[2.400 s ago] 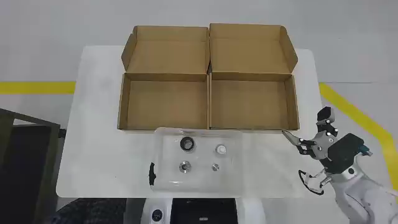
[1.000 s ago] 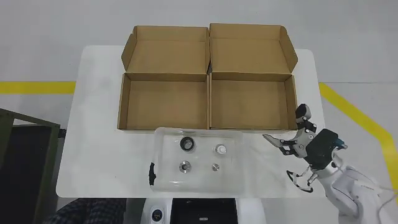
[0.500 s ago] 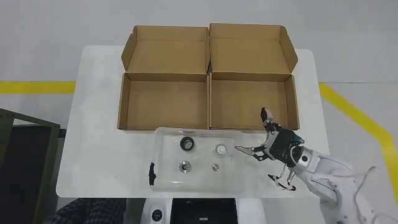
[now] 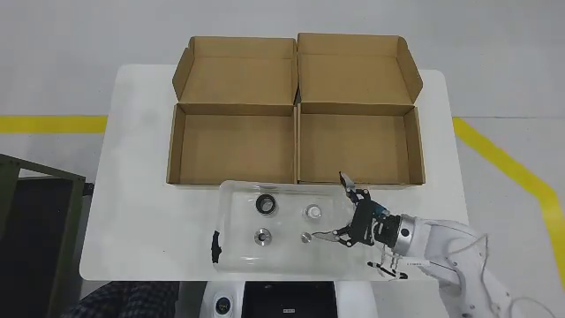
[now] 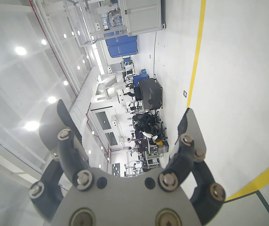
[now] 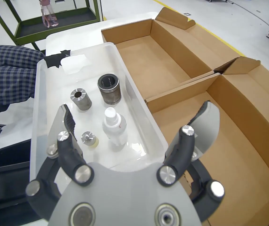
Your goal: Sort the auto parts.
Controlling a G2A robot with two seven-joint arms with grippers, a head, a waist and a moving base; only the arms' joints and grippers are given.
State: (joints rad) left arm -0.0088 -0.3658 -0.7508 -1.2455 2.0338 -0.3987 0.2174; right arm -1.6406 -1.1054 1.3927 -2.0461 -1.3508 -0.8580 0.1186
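- White table (image 4: 132, 141), top view: it carries two open brown cardboard boxes (image 4: 234, 146) and a clear plastic tray (image 4: 282, 185); right gripper (image 4: 329, 205) hangs over the tray's end, jaws spread wide, small auto parts (image 4: 265, 203) just ahead of them
- Left wrist view: left gripper (image 5: 124, 106) gapes, jaws wide apart against a factory hall (image 5: 129, 76)
- Right wrist view: white plastic bottle (image 6: 114, 124) and small silver-capped plug (image 6: 88, 138) stand between the spread jaws; dark cylindrical bearing (image 6: 109, 88) and grey metal bushing (image 6: 80, 98) stand farther ahead; one finger is over the nearer box
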